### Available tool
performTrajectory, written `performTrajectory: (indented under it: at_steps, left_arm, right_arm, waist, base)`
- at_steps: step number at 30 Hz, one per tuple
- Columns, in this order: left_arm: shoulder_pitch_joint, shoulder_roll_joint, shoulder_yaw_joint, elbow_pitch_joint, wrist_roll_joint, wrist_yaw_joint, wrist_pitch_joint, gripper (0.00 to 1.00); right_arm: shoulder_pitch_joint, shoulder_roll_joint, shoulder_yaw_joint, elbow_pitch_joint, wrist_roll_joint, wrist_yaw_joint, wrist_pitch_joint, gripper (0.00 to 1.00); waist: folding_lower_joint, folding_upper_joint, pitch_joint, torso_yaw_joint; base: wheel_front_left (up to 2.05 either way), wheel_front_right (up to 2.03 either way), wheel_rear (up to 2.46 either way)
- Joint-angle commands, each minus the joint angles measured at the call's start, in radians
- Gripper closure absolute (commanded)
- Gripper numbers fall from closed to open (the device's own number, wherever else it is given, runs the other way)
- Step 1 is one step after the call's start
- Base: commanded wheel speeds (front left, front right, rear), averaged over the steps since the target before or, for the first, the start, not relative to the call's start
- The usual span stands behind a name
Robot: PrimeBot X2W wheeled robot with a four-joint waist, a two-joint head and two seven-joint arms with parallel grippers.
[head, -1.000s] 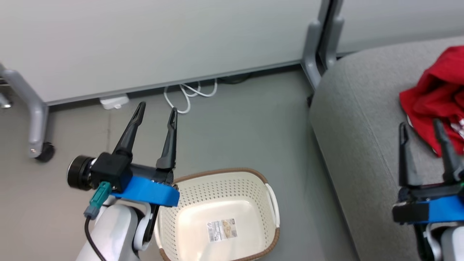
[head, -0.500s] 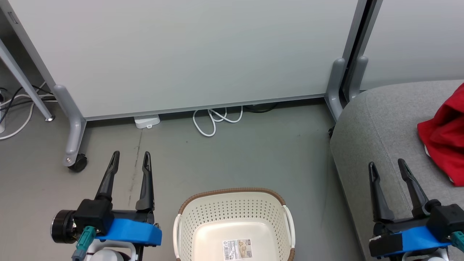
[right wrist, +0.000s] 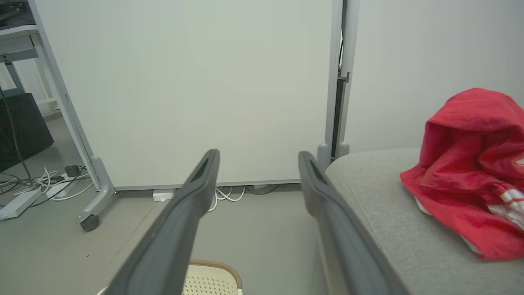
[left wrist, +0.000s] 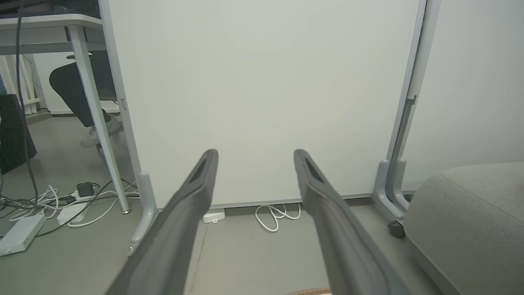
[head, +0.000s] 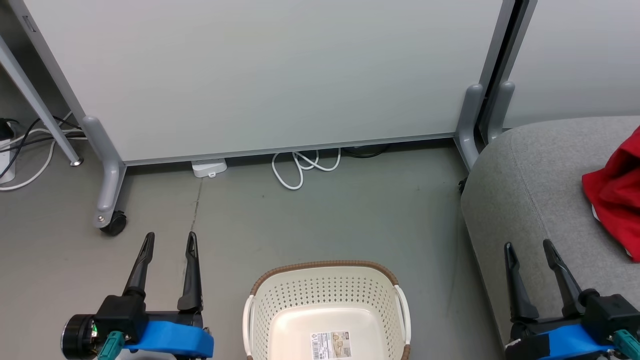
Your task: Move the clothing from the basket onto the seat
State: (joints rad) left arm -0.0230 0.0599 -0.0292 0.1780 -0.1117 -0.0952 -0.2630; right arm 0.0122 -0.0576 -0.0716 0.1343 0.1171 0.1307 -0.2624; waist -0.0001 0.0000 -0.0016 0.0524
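At lower left, the left gripper (head: 170, 236) is held over the floor (head: 300, 220), fingers spread wide, nothing between them. At centre, the basket (head: 325, 263) is seen without garments. Further right, the right gripper (head: 527, 245) is likewise spread wide and empty beside the seat (head: 525, 165), on which the clothing (head: 617, 195) is heaped. The transfer is judged complete; only a parking of both arms seems called for.

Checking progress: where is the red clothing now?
In the head view, the soft red clothing lies at far right on the grey fabric seat, right of the cream perforated basket.
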Motion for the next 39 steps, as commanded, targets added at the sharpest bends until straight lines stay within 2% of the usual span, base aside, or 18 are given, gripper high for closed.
performTrajectory:
  at_steps: [1,14,15,20,39]
  left_arm:
    - [0.009,-0.001,0.007,-0.004,0.006,-0.004,-0.002,0.0]
    - [0.024,-0.009,0.025,0.004,0.024,-0.015,-0.002,0.0]
    - [0.017,-0.008,0.021,0.004,0.017,-0.011,0.0,1.0]
    - [0.04,-0.01,0.019,0.051,0.012,-0.011,0.008,1.0]
    - [0.005,-0.009,0.051,0.055,-0.359,-0.018,0.1,1.0]
  right_arm:
    - [0.019,0.004,0.0,0.004,0.006,0.0,-0.004,0.0]
    - [0.018,0.008,0.021,0.027,0.023,0.0,-0.004,0.0]
    - [0.009,0.006,0.021,0.027,0.02,0.0,0.0,1.0]
    - [0.022,0.008,0.022,0.074,0.024,0.0,0.005,1.0]
    - [-0.017,0.008,0.005,0.082,0.385,0.0,0.097,1.0]
  waist:
    - [0.0001,0.0,0.0,0.001]
    - [0.0001,0.0,-0.005,-0.002]
    - [0.0001,0.0,-0.005,-0.002]
    - [0.0001,0.0,-0.006,-0.002]
    - [0.0001,0.0,-0.004,-0.009]
  base:
    - [0.0,0.0,0.0]
    - [0.0,0.0,0.0]
    - [0.0,0.0,0.0]
    - [0.0,0.0,0.0]
    - [0.0,0.0,0.0]
